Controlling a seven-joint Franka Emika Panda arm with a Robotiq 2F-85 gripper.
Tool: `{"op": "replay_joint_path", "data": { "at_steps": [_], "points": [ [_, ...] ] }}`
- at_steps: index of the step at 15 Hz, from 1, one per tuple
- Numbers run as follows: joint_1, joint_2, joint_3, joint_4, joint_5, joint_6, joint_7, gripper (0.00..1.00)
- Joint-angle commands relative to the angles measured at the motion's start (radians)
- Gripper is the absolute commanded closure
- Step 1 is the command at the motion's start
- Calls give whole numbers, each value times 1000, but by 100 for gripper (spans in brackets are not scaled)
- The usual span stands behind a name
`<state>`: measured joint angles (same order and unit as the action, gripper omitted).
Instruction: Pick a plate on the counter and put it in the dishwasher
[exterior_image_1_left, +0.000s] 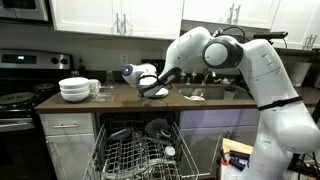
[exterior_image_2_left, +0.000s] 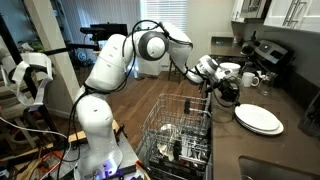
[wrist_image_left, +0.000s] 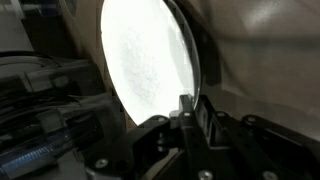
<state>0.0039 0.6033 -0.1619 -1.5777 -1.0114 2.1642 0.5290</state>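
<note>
My gripper (wrist_image_left: 190, 112) is opening at the rim of the round white plate (wrist_image_left: 148, 62), which fills the wrist view and lies flat on other plates. In both exterior views the gripper (exterior_image_1_left: 152, 86) (exterior_image_2_left: 214, 80) is at the plate's rim, just above the dark brown counter (exterior_image_1_left: 215, 101) (exterior_image_2_left: 290, 150). It is beside the open dishwasher, whose grey wire rack (exterior_image_1_left: 135, 155) (exterior_image_2_left: 180, 130) is pulled out below with some dishes in it.
A stack of white bowls (exterior_image_1_left: 75, 90) (exterior_image_2_left: 258, 118) and some cups (exterior_image_1_left: 101, 88) (exterior_image_2_left: 250, 78) stand on the counter. The stove (exterior_image_1_left: 15, 100) (exterior_image_2_left: 266, 50) is at the counter's end. A sink (exterior_image_1_left: 203, 93) lies behind the arm.
</note>
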Motion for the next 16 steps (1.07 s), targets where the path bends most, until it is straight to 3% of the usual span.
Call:
{"op": "replay_joint_path", "data": {
  "at_steps": [1,9,16],
  "points": [
    [1,-10,6,4,10,-9,-8,54],
    [2,-9,2,-3,5,-18,0,4],
    [6,-4,-2,4,0,-78,2,0]
  ]
}}
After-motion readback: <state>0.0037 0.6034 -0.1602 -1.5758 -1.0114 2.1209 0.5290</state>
